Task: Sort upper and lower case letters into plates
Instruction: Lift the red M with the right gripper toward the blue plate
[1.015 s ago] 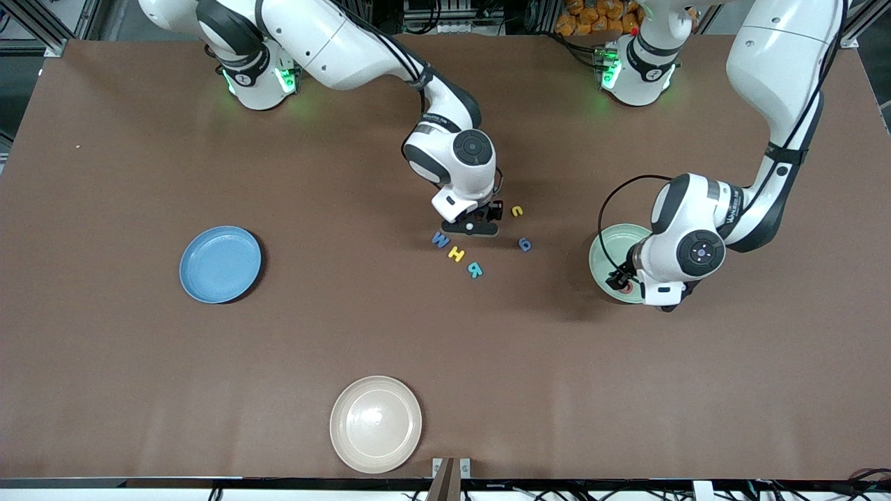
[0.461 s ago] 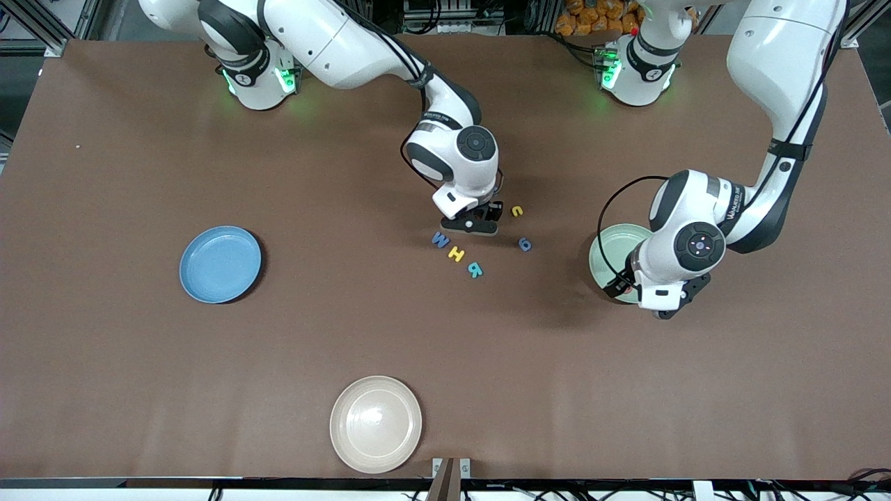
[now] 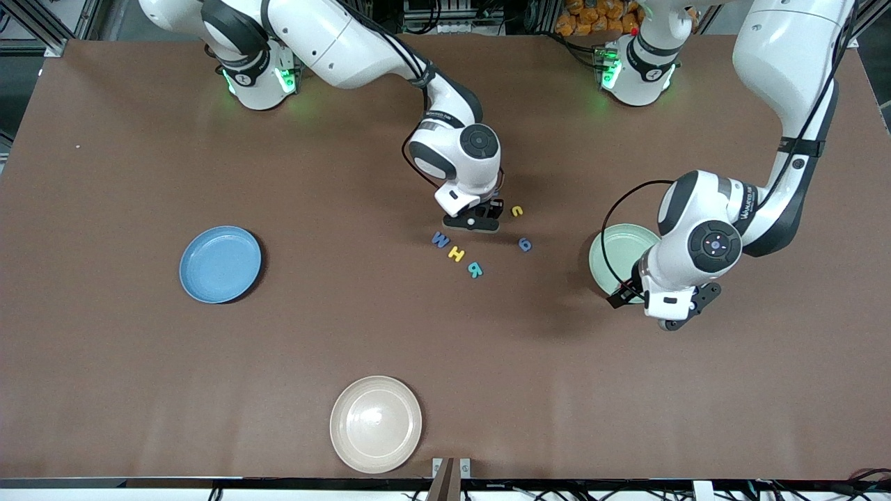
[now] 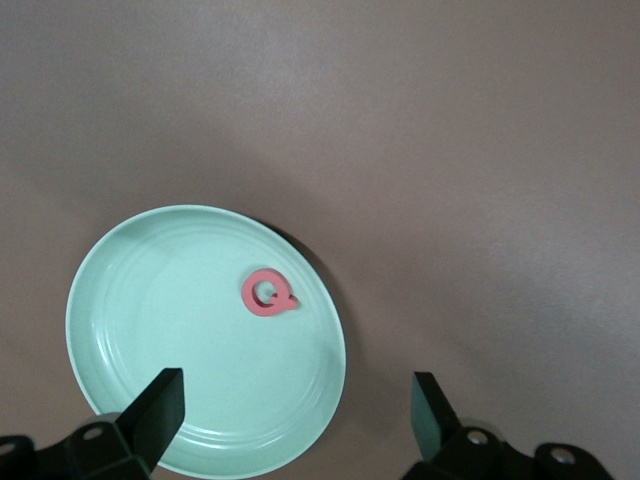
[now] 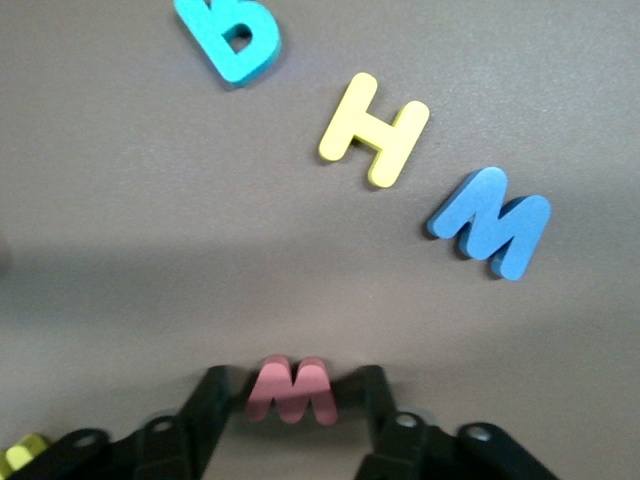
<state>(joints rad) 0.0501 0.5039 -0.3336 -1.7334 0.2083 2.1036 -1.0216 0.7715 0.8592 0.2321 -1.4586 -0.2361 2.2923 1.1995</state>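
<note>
Blue plate (image 3: 220,264): empty, toward the right arm's end of the surface, well apart from the letters.
White plate (image 3: 376,424): empty, at the surface's edge nearest the front camera — no part of the sort.
Right pincer (image 5: 290,410): down at the surface in its middle, fingers one on each side of the red w (image 5: 291,390) and closing in; the frames don't settle whether they grip it yet.
Key relation: the w lies squarely between the fingers, its long axis running from one to the other — so the squeeze looks to fall on its ends.
Loose letters: blue M (image 3: 440,240), yellow H (image 3: 456,253) and teal R (image 3: 475,269) in a slanting row just beside the right pincer, nearer the front camera; yellow u (image 3: 517,211) and blue g (image 3: 525,243) toward the left arm's end.
Nearer arm: the right one, for all of these.
Green plate (image 4: 150,300): toward the left arm's end; holds the red Q (image 4: 267,294).
Left pincer (image 4: 295,420): fingers wide apart, empty, over the green plate's edge.
Writing: only the letters themselves — the lettering on the left arm's wrist is too small to read.
</note>
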